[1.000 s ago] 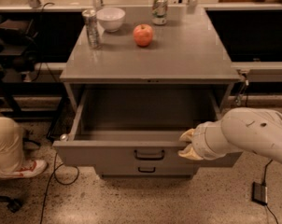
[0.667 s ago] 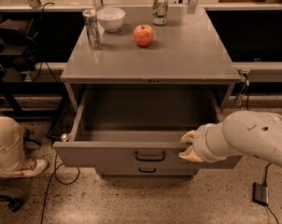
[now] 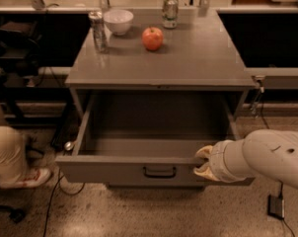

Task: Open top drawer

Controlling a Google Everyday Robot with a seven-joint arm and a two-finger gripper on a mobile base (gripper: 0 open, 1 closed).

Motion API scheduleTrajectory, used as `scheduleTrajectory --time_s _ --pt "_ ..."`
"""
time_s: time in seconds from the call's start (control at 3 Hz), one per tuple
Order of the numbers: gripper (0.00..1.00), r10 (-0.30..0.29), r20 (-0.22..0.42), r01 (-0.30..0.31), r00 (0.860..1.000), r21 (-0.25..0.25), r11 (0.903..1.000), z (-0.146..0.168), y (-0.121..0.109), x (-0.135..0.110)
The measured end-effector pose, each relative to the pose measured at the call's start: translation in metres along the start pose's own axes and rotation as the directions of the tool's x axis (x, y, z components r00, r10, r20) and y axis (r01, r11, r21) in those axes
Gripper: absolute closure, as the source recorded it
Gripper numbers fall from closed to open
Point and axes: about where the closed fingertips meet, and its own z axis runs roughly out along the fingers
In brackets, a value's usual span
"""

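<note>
The top drawer (image 3: 114,170) of the grey metal cabinet (image 3: 188,63) stands pulled far out toward me. Its deep box is empty. Its black centre handle (image 3: 160,172) shows on the front panel. My gripper (image 3: 203,163) comes in from the right on a white arm (image 3: 267,157). It sits at the front panel's top edge, right of the handle. The lower drawer is hidden behind the open drawer's front.
On the cabinet top stand a tall can (image 3: 97,31), a white bowl (image 3: 118,21), a red apple (image 3: 152,38) and a second can (image 3: 169,11). A person's leg and shoe (image 3: 13,164) are at the left. Cables and a small black box (image 3: 276,206) lie on the floor.
The drawer has come slightly further out toward me, and my gripper has moved with its front edge.
</note>
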Motion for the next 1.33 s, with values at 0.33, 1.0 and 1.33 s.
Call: scheduleTrajectory --time_s 0.33,1.0,1.33 --pt "1.0 0.0 0.0 0.0 1.0 0.0 1.0 0.0 0.0 0.0" --pt "0.97 0.047 -0.018 -0.047 0.999 0.026 0.9986 -0.015 0.021 0.009" --pt "0.75 0.045 -0.019 -0.044 0.999 0.029 0.9986 -0.017 0.02 0.008"
